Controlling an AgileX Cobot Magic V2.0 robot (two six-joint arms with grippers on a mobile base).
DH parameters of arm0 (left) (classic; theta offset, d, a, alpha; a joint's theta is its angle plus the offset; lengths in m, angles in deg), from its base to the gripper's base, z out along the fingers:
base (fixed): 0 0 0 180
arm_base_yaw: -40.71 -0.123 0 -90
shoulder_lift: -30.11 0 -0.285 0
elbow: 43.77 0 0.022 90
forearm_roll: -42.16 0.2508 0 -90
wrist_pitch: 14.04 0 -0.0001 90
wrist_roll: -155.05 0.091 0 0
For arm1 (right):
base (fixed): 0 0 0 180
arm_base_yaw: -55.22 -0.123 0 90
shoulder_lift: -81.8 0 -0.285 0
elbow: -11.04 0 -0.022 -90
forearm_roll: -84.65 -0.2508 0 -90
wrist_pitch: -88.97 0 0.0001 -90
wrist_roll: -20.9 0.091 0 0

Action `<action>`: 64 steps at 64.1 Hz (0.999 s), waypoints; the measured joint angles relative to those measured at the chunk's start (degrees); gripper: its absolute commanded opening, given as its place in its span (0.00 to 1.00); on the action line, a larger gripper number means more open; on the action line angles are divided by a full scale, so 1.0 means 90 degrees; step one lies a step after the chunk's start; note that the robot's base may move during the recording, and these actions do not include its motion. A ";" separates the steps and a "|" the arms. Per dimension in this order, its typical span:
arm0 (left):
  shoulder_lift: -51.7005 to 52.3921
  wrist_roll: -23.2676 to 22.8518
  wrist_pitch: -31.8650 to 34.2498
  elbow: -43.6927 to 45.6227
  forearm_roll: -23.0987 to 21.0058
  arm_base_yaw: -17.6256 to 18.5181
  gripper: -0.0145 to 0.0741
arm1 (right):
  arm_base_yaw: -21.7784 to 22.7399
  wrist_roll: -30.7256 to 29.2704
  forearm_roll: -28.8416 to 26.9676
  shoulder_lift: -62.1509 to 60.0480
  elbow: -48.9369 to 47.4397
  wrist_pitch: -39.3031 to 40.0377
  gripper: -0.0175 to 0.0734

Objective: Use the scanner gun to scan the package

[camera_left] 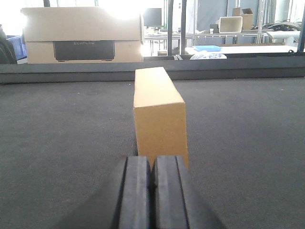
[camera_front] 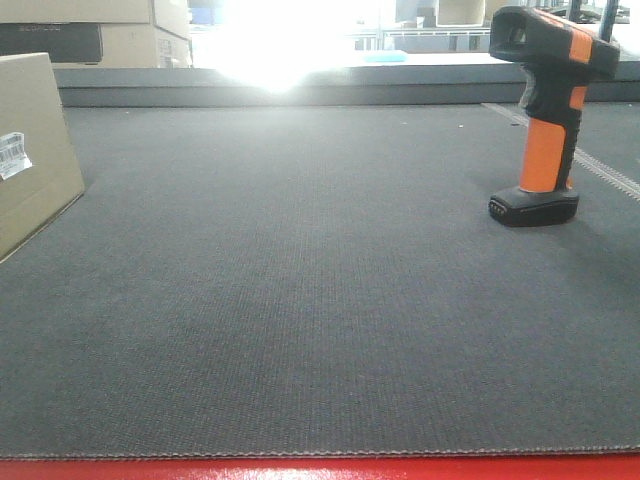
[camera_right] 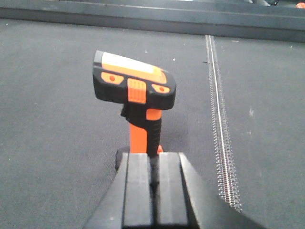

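Observation:
The package, a tan cardboard box (camera_front: 30,150) with a white label on its side, stands at the left edge of the dark mat. In the left wrist view it (camera_left: 159,114) stands end-on just ahead of my left gripper (camera_left: 152,162), which is shut and empty. The orange and black scanner gun (camera_front: 545,120) stands upright on its base at the right. In the right wrist view it (camera_right: 136,90) stands just beyond my right gripper (camera_right: 153,157), which is shut and holds nothing. Neither gripper shows in the front view.
A dark textured mat (camera_front: 300,300) covers the table, with a red front edge (camera_front: 320,468) and a raised dark rail (camera_front: 300,85) at the back. A light seam strip (camera_right: 221,133) runs along the mat right of the scanner. A large cardboard box (camera_left: 81,36) stands beyond the rail.

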 measured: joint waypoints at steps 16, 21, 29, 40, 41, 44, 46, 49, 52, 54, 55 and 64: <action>0.0004 0.0000 0.0000 0.0000 0.0000 0.0000 0.04 | 0.0104 0.0000 0.0172 -0.1100 0.0163 -0.0198 0.01; 0.0004 0.0000 0.0000 0.0000 0.0000 0.0000 0.04 | 0.0292 0.0000 0.0211 -0.1494 0.0448 -0.0302 0.01; 0.0004 0.0000 0.0000 0.0000 0.0000 0.0000 0.04 | 0.0621 0.0000 0.0092 -0.2191 0.1154 -0.0346 0.01; 0.0004 0.0000 0.0000 0.0000 0.0000 0.0000 0.04 | 0.0796 0.0000 -0.0033 -0.3157 0.2130 -0.0295 0.01; 0.0004 0.0000 0.0000 0.0000 0.0000 0.0000 0.04 | 0.0799 0.0000 -0.0047 -0.3233 0.2199 -0.0295 0.01; 0.0004 0.0000 0.0000 0.0000 0.0000 0.0000 0.04 | 0.0810 0.0000 -0.0063 -0.3500 0.2425 -0.0295 0.01; 0.0004 0.0000 0.0000 0.0000 0.0000 0.0000 0.04 | 0.0810 0.0000 -0.0063 -0.3657 0.2543 -0.0295 0.01; 0.0004 0.0000 0.0000 0.0000 0.0000 0.0000 0.04 | 0.0810 0.0000 -0.0063 -0.3934 0.2734 -0.0285 0.01; 0.0004 0.0000 0.0000 0.0000 0.0000 0.0000 0.04 | 0.0810 0.0000 -0.0063 -0.4219 0.2904 -0.0285 0.01; 0.0004 0.0000 0.0000 0.0000 0.0000 0.0000 0.04 | 0.0810 0.0000 -0.0063 -0.4395 0.2981 -0.0298 0.01; 0.0004 0.0000 0.0000 0.0000 0.0000 0.0000 0.04 | 0.0810 0.0000 -0.0063 -0.4447 0.3000 -0.0298 0.01; 0.0004 0.0000 0.0015 0.0000 0.0000 0.0000 0.04 | 0.0810 0.0000 -0.0063 -0.4590 0.3025 -0.0252 0.01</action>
